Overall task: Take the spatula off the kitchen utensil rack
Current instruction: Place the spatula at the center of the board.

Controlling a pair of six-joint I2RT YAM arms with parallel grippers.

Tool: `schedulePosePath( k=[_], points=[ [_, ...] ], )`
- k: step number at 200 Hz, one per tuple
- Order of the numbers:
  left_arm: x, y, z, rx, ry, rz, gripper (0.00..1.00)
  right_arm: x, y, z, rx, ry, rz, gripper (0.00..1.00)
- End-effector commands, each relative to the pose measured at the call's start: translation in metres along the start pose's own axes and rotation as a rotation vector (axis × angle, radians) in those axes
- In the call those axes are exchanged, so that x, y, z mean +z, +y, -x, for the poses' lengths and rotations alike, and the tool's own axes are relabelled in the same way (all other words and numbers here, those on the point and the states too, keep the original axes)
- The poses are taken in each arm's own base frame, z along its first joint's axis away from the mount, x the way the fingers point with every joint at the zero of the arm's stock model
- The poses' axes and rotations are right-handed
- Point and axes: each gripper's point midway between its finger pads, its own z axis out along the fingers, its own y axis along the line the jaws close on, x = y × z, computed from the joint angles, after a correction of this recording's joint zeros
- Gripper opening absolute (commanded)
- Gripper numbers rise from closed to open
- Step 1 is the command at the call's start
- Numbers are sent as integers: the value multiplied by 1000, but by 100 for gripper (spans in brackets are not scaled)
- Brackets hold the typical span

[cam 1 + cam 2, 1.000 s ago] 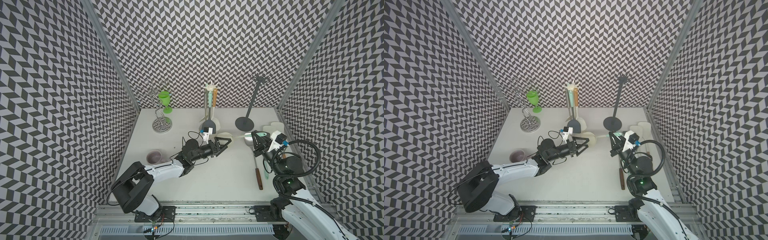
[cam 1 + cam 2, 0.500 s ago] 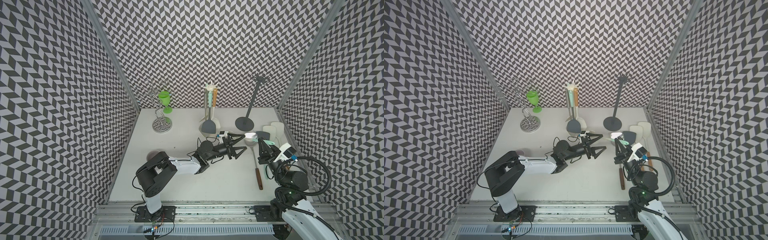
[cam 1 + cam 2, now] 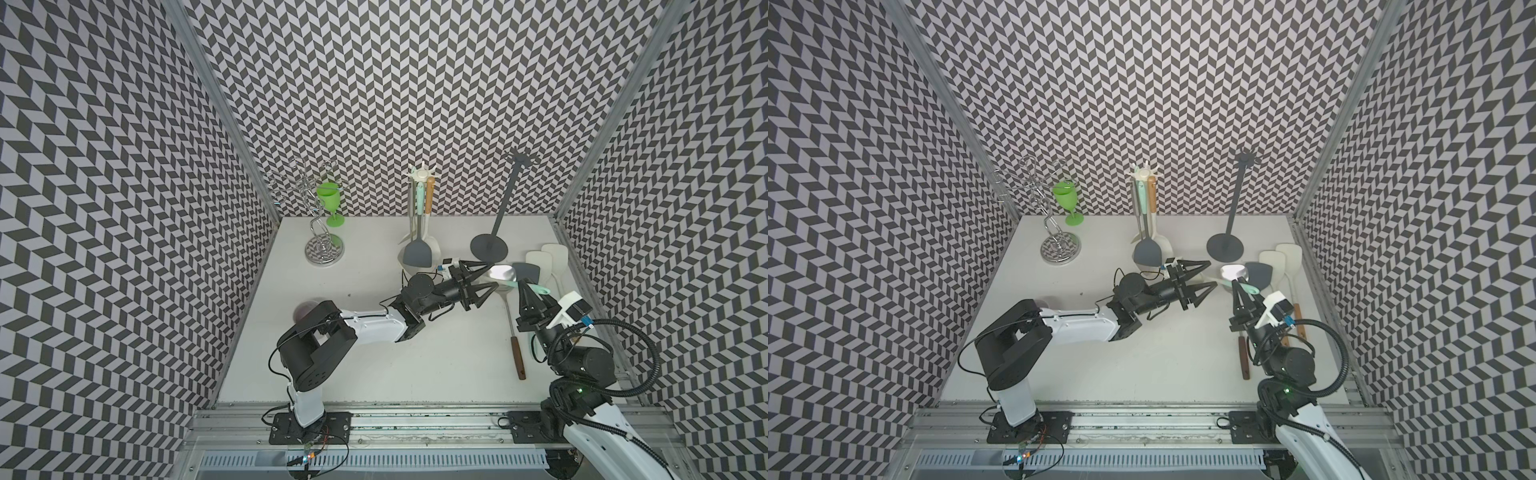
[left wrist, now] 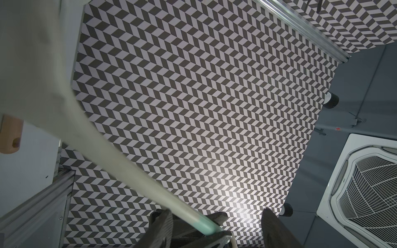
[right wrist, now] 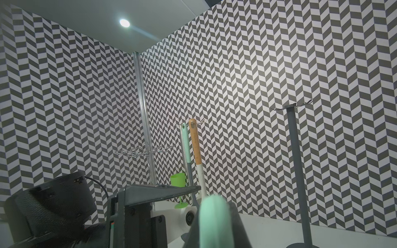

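The left fingers (image 3: 484,288) are half open, one on each side of the spatula (image 3: 540,290). There is a gap on one side (I cannot tell if the other finger touches it). The right fingers (image 3: 528,301) squeeze its green handle end tight. The spatula is off the rack (image 3: 420,178), up over the bench (image 3: 415,365), to the rack's right. A second ago the left fingers were spread wider and sat further left.

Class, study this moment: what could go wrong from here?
The left gripper, jaws parted, sits very close to the right gripper, which is shut on a mint handle; they might collide. The dark stand stands just beyond the left gripper, so a stray swing could topple it.
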Motion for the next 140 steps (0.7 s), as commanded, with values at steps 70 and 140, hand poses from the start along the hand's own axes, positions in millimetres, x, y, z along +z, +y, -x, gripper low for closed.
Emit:
schedulePosePath(
  k=[70, 140],
  points=[
    [-1, 29, 34, -10, -122, 117, 64, -3, 7, 29, 4, -110, 21, 0],
    [0, 33, 57, -12, -166, 134, 33, -4, 10, 24, 15, -101, 38, 0]
  ],
)
